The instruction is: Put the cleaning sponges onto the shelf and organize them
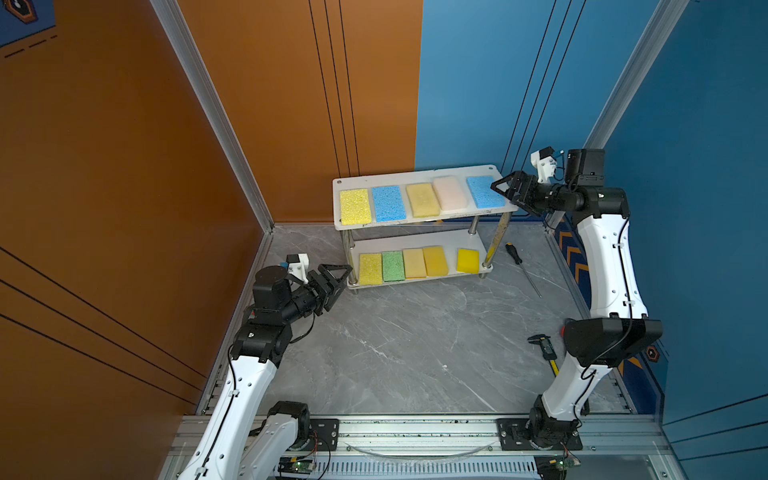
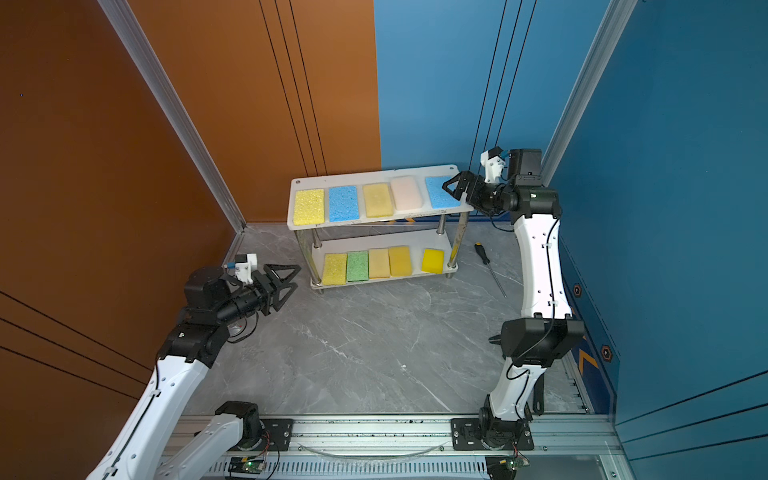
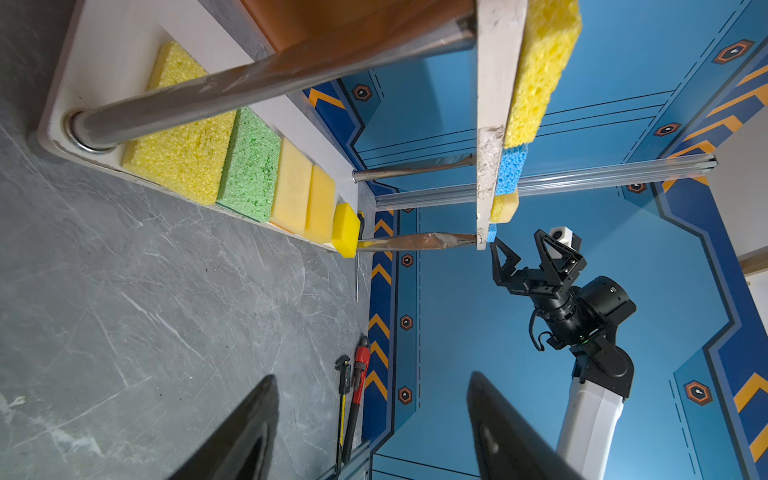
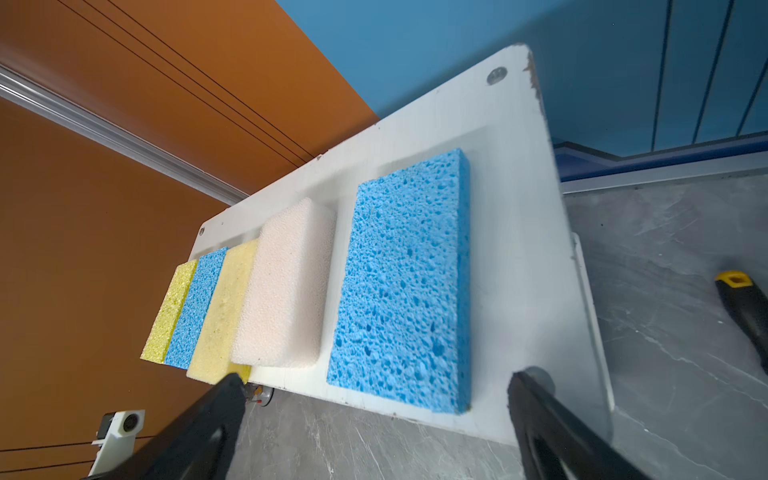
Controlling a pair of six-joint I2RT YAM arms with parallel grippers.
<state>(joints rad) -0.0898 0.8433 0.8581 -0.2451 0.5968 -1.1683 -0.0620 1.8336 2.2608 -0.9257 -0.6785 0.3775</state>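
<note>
You see ten cleaning sponges (image 1: 388,203) on shelf (image 1: 415,176), five per tier. Right gripper (image 3: 515,238): fingers spread wide, empty, just beside end blue sponge (image 1: 484,192). Left gripper (image 2: 298,276): fingers apart, empty, near lower tier.

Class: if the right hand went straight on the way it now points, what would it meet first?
Probably the end blue sponge on the shelf's top board: the open right hand faces it, though height is unclear.
</note>
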